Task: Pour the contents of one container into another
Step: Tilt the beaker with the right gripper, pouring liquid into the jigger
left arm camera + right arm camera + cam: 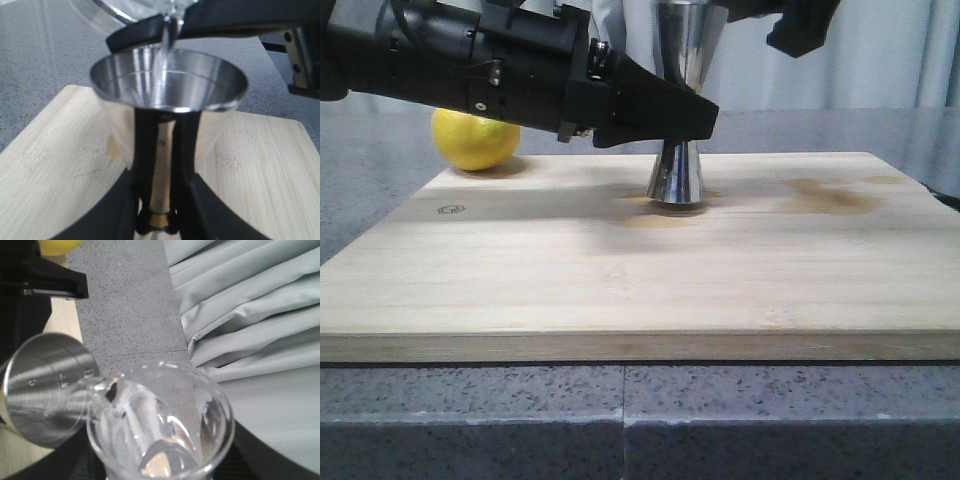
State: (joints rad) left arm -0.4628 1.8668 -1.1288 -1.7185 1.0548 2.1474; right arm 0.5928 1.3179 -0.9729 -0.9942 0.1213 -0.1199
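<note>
We see the jigger [675, 175] upright at centre frame on the board [620, 290], left gripper [685, 115] clamped on its waist. Beaker [160, 425] tilted at its rim, water [165, 47] streaming in. Right gripper [150, 32] grips the beaker. Lemon [475, 138] upper left on the board's corner.

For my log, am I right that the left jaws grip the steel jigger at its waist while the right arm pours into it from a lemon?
Not quite: the right arm pours from a clear glass beaker, as the right wrist view shows. The lemon sits on the wooden board. The left jaws do grip the steel jigger at its waist.
</note>
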